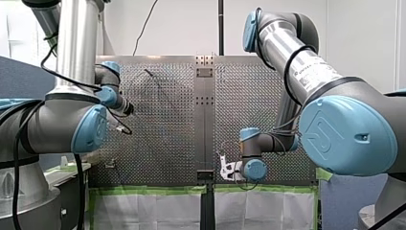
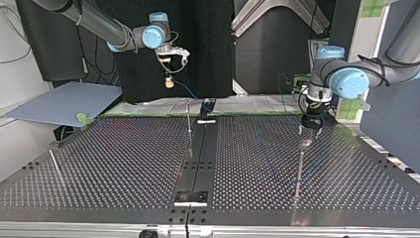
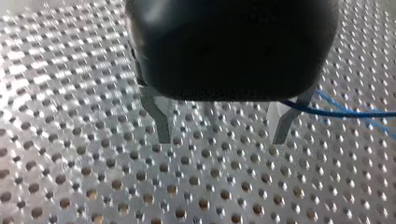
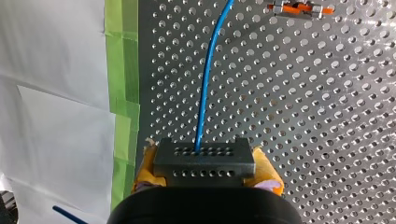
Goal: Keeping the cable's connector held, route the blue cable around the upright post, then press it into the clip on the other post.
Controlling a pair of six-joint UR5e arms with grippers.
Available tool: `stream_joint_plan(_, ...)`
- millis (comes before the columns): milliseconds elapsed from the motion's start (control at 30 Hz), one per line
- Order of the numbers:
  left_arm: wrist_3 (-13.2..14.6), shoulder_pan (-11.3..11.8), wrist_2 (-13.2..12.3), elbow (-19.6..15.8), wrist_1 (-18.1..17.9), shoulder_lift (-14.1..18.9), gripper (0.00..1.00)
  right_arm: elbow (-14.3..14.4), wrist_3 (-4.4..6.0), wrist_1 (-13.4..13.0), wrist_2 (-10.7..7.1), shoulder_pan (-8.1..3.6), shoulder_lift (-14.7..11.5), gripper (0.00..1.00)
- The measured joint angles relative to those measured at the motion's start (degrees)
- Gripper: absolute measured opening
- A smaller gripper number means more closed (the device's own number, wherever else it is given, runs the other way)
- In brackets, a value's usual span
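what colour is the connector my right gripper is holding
The connector is black, with rows of small holes; clearest in the right wrist view.

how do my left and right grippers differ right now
My left gripper has bare metal fingers; my right gripper has yellow pads. The left is open with nothing between its fingers; the right is shut on the black connector of the blue cable. Both have black bodies.
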State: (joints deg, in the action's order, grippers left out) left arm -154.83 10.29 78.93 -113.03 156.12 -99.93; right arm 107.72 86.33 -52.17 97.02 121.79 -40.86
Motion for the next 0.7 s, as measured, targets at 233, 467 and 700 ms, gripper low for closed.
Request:
stream_joint_plan(233, -1.97, -0.06, -1.19, -0.64, -0.02, 2.85, 0.99, 0.00, 0.00, -0.02, 0.02, 0.02, 0.00, 0.00)
stream_joint_plan(467, -3.56, -0.49, -2.37, -1.55, -1.36, 5.33, 0.99, 0.00, 0.00, -0.18, -0.06, 0.06, -0.01, 0.00)
stream_joint_plan(700, -2.38, -1.22, -3.46, -1.63, -0.72, 6.61, 0.99, 0.00, 0.00, -0.28, -0.22, 0.07, -0.02, 0.00)
